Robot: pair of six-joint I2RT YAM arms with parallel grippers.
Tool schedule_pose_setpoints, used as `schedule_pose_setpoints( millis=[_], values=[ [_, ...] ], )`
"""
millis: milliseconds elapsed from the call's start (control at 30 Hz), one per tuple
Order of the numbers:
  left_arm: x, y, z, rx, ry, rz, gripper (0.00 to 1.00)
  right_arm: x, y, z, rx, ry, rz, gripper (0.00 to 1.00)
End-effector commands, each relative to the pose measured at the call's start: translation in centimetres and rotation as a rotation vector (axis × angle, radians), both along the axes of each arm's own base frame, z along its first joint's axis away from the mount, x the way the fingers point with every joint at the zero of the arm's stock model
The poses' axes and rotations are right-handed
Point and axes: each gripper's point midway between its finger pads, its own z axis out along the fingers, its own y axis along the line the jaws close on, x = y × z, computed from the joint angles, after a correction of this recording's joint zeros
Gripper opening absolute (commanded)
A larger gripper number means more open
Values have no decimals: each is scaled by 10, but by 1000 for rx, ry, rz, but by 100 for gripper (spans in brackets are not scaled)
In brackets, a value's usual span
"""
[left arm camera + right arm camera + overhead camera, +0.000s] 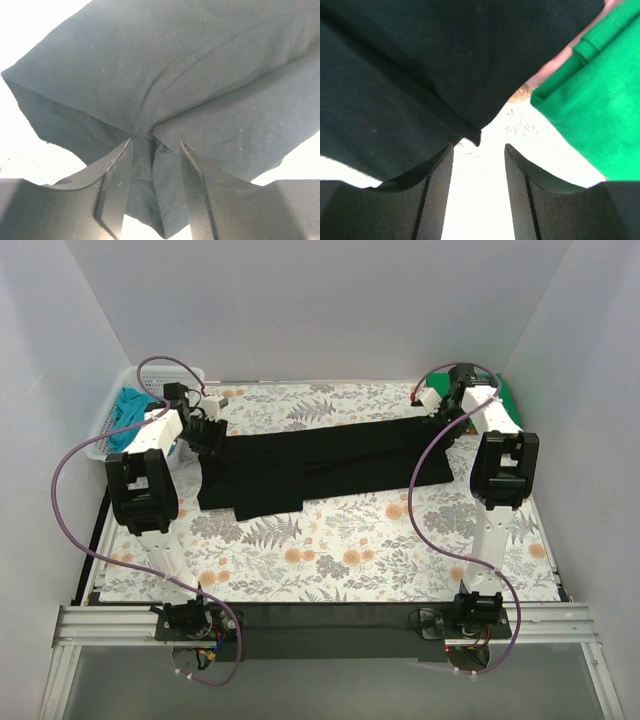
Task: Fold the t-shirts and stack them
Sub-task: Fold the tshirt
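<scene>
The black t-shirt point(320, 465) lies as a long folded band across the flowered table. My left gripper point(210, 432) is at its left end. In the left wrist view its jaws stand apart, with a puckered fold of the black shirt point(175, 75) between the gripper's point(156, 145) fingers. My right gripper point(438, 412) is at the shirt's right end, open point(479, 147) and empty, with a corner of the black shirt point(395, 75) just ahead of it. The green t-shirt point(505, 400) lies at the far right and also shows in the right wrist view point(600, 115). The teal t-shirt point(128, 415) is in the basket.
A white mesh basket point(105, 425) stands at the far left edge, close behind my left arm. White walls enclose the table on three sides. The flowered cloth point(350, 550) in front of the black shirt shows bare.
</scene>
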Motion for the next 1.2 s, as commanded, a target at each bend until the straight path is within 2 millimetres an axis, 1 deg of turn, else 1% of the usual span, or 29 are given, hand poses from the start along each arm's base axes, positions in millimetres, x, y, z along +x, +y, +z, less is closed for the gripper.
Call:
schedule_pose_setpoints(
  millis=[0,33,67,100,133,200,233,267,300,333,367,433,467,533,600,667,700,767,833,867,900,933,967,1067,1100,1133,1167],
  values=[
    [2,0,59,-49,-94,40,42,-12,23,63,82,-67,-1,52],
    [-8,0,56,-64,-68,59,43,-19,25,64,93,-57,-6,52],
    [-15,4,56,-72,-58,76,44,-36,25,53,98,-9,-8,52],
    [-21,6,65,-77,-78,85,46,-44,24,59,96,-15,-9,51],
    [-35,6,54,-88,-37,101,47,-51,23,57,93,-3,-16,50],
    [-48,12,52,-94,-20,123,50,-70,22,45,103,51,-41,49],
    [-57,13,53,-89,-16,130,54,-75,20,41,112,67,-57,49],
    [-69,14,42,-90,17,142,54,-78,22,37,123,81,-68,49],
    [-77,14,38,-91,29,145,55,-82,23,32,129,100,-91,49],
    [-82,13,40,-89,17,144,56,-82,23,30,132,107,-106,49],
    [-92,13,30,-83,38,149,56,-82,12,24,141,120,-145,49],
    [-96,14,26,-79,36,152,56,-84,11,17,146,142,-176,50],
    [-101,12,21,-82,55,152,56,-83,10,12,149,151,-187,50],
    [-104,11,15,-83,68,156,56,-84,10,5,147,166,-210,50],
    [-105,14,4,-71,83,168,56,-83,8,-3,138,175,-232,50],
    [-103,16,-1,-63,76,174,56,-84,6,-11,124,182,-243,50],
    [-105,17,-9,-55,96,179,55,-84,5,-14,117,185,-248,50],
    [-105,18,-15,-47,99,179,52,-87,1,-23,94,195,-255,50],
    [-108,23,-25,-21,113,186,42,-89,-2,-29,74,202,-256,49],
    [-109,24,-29,-13,120,191,38,-90,-6,-35,51,208,-261,49],
    [-112,25,-32,-6,129,191,31,-90,-8,-39,42,214,-265,47],
    [-118,25,-40,-1,155,190,30,-91,-9,-42,34,218,-269,46],
    [-120,25,-43,3,163,191,28,-93,-11,-47,23,226,-273,45],
    [-126,27,-51,14,181,195,23,-96,-12,-53,18,234,-278,42],
    [-128,27,-53,20,187,194,21,-98,-12,-55,16,241,-280,37],
    [-128,28,-53,25,188,196,16,-98,-12,-55,15,240,-281,33],
    [-130,28,-56,26,199,193,14,-101,-12,-57,12,247,-279,28]
  ],
)
